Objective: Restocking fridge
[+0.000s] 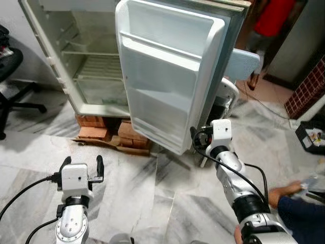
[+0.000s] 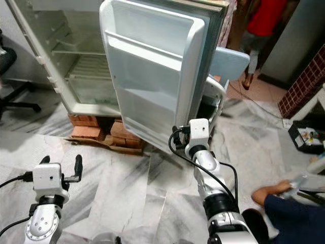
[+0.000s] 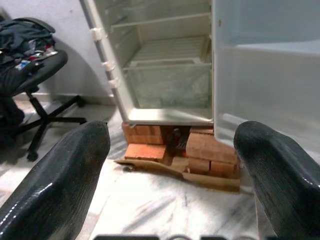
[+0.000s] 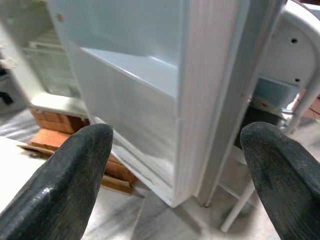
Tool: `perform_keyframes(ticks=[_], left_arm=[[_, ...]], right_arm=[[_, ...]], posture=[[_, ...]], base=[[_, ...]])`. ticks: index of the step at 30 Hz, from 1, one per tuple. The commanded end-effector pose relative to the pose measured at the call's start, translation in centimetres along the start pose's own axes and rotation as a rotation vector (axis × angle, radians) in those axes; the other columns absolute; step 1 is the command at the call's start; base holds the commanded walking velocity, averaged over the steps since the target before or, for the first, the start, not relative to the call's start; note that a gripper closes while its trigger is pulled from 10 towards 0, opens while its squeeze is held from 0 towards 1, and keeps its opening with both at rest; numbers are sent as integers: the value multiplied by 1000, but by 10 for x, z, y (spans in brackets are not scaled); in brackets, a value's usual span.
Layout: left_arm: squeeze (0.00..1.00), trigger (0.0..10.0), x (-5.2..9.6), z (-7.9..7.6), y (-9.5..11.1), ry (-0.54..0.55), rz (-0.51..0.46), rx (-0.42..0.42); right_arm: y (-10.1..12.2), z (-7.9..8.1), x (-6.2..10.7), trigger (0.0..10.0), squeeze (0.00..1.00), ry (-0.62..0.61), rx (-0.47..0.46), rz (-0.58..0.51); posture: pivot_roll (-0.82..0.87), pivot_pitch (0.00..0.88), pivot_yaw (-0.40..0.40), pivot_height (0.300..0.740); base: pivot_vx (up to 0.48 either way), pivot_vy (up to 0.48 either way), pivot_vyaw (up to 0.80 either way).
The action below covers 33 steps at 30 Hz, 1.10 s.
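Observation:
A white fridge stands open on red bricks, its wire shelves bare. Its door swings out toward me, with empty door shelves. My right gripper is open right at the door's lower outer edge, which stands between its fingers in the right wrist view, apart from them. My left gripper hovers open above the marble floor, well short of the fridge, with nothing between its fingers.
A white and blue chair stands behind the door. A black office chair with clothes is at far left. A person in red stands at back right; another person's hand reaches in at lower right. A black box lies at right.

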<state>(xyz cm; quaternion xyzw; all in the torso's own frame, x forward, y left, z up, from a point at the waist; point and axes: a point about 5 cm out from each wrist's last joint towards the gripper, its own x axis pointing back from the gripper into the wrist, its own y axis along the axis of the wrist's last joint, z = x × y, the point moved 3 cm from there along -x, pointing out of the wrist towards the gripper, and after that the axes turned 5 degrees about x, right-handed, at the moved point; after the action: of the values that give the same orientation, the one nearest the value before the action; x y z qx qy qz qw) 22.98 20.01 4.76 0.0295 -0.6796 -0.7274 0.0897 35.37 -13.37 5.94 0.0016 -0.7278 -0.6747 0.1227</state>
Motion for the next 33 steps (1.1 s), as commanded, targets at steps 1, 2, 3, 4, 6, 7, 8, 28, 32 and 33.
perform_keyframes(ticks=[1, 2, 3, 4, 6, 7, 8, 28, 32, 33], left_arm=[[0, 10000, 1, 3, -1, 6, 3, -13], [0, 10000, 0, 3, 0, 3, 0, -15], [0, 10000, 0, 3, 0, -1, -3, -16], [0, 10000, 0, 3, 0, -1, -3, -16], [0, 10000, 0, 3, 1, -1, -6, -16], [0, 10000, 0, 3, 1, -3, -9, -15], [0, 10000, 0, 3, 3, -7, -16, -11], [0, 10000, -9, 5, 24, -25, -95, -26], [0, 10000, -8, 3, 22, -26, -90, -21], [0, 10000, -8, 3, 22, -27, -89, -20]], right_arm=[[1, -5, 1, 10000, 0, -19, -3, -3], [1, -5, 1, 10000, 0, -19, -5, -2], [0, -6, 2, 10000, 0, -21, -6, -1], [0, -6, 2, 10000, 0, -21, -6, -1], [1, -9, 3, 10000, 0, -31, -12, -9], [1, -10, 4, 10000, 0, -34, -14, -11], [3, -16, 9, 10000, 0, -44, -22, -39], [2, -24, 35, 10000, 0, -77, 15, -96], [5, -25, 33, 10000, 0, -76, 23, -97], [5, -26, 33, 10000, 0, -77, 24, -96]], posture=[[26, 34, 16, 740], [26, 34, 16, 740], [25, 33, 18, 740], [25, 33, 18, 740], [26, 32, 17, 740], [26, 32, 17, 740], [26, 32, 17, 740], [2, 44, 38, 740], [3, 43, 36, 740], [3, 43, 36, 740]], base=[[0, 0, 0], [0, 0, 0], [0, 0, 0], [0, 0, 0], [0, 0, 0], [0, 0, 0], [0, 0, 0], [298, 0, -340], [424, 0, 0], [405, 0, 0]])
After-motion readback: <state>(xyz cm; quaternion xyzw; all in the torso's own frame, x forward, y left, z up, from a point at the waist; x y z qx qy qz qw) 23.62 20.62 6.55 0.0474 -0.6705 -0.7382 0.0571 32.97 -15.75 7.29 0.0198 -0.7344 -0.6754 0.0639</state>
